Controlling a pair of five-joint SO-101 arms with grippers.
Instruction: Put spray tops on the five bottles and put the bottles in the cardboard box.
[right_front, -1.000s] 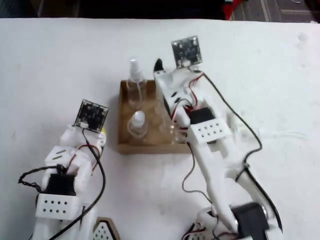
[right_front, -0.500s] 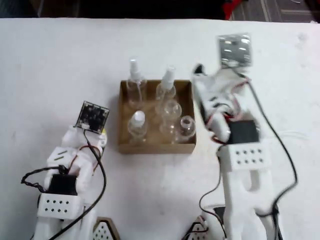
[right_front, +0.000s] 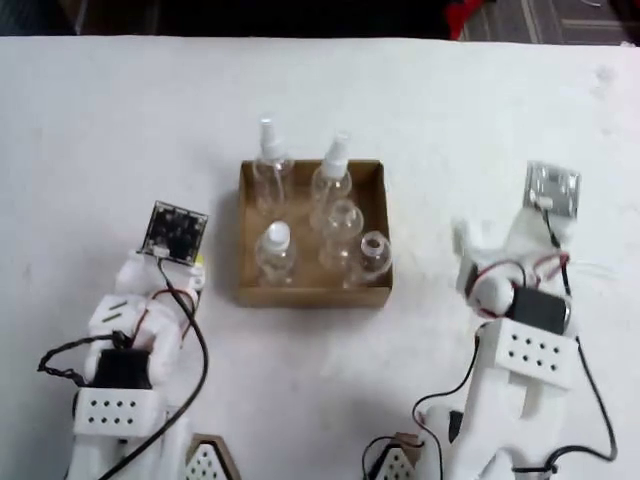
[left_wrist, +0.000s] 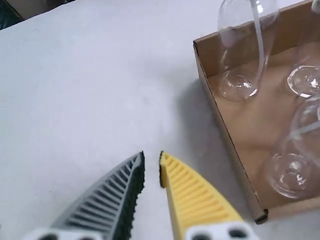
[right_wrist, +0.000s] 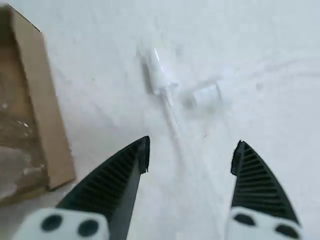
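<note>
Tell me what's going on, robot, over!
Left gripper shut, empty, beside the cardboard box. Right gripper open, near a loose spray top. Five bottles boxed, two look uncapped. Nothing blocking.

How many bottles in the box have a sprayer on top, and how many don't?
Bottles with a spray top: 3
Bottles without a spray top: 2
Total bottles in the cardboard box: 5
</note>
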